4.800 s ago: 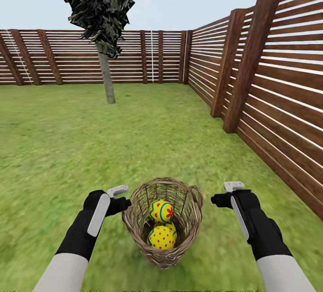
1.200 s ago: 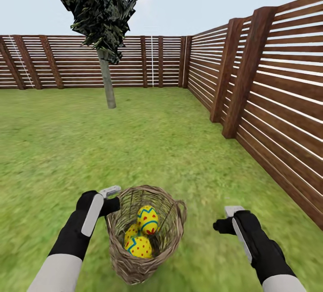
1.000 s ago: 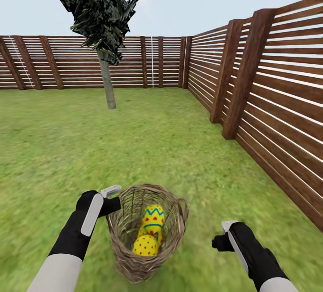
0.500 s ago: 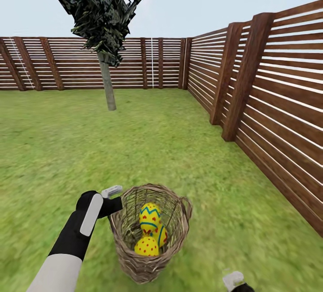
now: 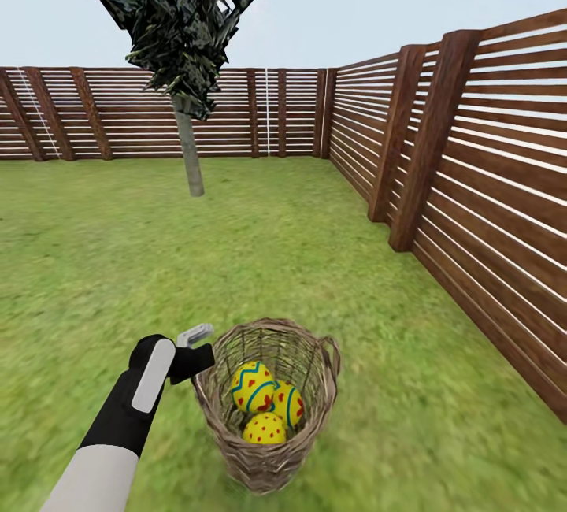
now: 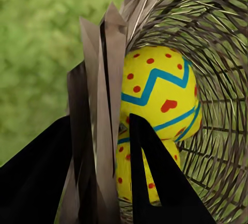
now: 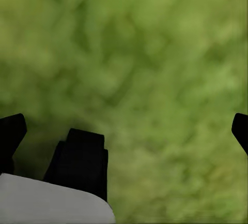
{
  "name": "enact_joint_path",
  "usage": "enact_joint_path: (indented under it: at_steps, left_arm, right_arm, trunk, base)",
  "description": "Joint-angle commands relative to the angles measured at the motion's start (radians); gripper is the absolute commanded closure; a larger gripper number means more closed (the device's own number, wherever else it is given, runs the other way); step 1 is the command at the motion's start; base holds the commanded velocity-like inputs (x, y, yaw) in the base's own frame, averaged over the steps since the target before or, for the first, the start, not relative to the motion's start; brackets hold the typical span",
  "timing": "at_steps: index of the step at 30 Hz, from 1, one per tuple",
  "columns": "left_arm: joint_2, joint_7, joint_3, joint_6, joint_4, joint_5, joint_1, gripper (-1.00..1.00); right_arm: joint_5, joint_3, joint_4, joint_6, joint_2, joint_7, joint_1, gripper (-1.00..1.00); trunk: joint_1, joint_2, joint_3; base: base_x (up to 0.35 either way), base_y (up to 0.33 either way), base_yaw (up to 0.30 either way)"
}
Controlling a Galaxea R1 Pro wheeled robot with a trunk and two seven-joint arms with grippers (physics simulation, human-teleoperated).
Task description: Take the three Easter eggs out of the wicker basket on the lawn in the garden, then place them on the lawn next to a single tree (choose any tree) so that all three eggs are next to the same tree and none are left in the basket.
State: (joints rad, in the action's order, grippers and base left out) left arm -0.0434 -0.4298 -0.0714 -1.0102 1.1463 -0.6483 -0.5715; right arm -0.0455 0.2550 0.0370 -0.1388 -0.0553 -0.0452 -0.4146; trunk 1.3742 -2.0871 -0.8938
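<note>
Head view: the left gripper (image 5: pixel 206 356) clamps the wicker basket (image 5: pixel 268 449) rim; three Easter eggs (image 5: pixel 266 406) lie inside. Left wrist view: black fingers (image 6: pixel 155 182) straddle the wall. Right wrist view: the fingers are spread wide apart.

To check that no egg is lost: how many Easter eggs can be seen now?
3, all inside the wicker basket: one upper left, one to its right, one lowest, at the front.
</note>
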Motion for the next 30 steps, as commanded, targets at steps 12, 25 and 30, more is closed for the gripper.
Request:
enact_joint_path:
  at_steps: [12, 25, 30]
  left_arm:
    - [0.002, -0.009, -0.003, -0.001, 0.0, -0.035, -0.001, 1.0]
    - [0.004, -0.01, -0.005, -0.001, -0.002, -0.059, -0.001, 1.0]
    - [0.004, -0.01, -0.005, -0.001, -0.002, -0.059, 0.0, 1.0]
  right_arm:
    - [-0.004, 0.003, -0.043, 0.171, -0.001, -0.002, 0.054, -1.0]
    - [-0.005, 0.004, -0.045, 0.171, -0.001, -0.002, 0.054, -1.0]
    - [-0.004, 0.004, -0.045, 0.171, -0.001, -0.002, 0.054, -1.0]
  trunk:
    - [-0.046, 0.084, 0.037]
    - [-0.096, 0.175, 0.078]
    - [-0.115, 0.21, 0.093]
  base:
    - [0.0, 0.0, 0.02]
    - [0.0, 0.0, 0.288]
    - [0.0, 0.0, 0.293]
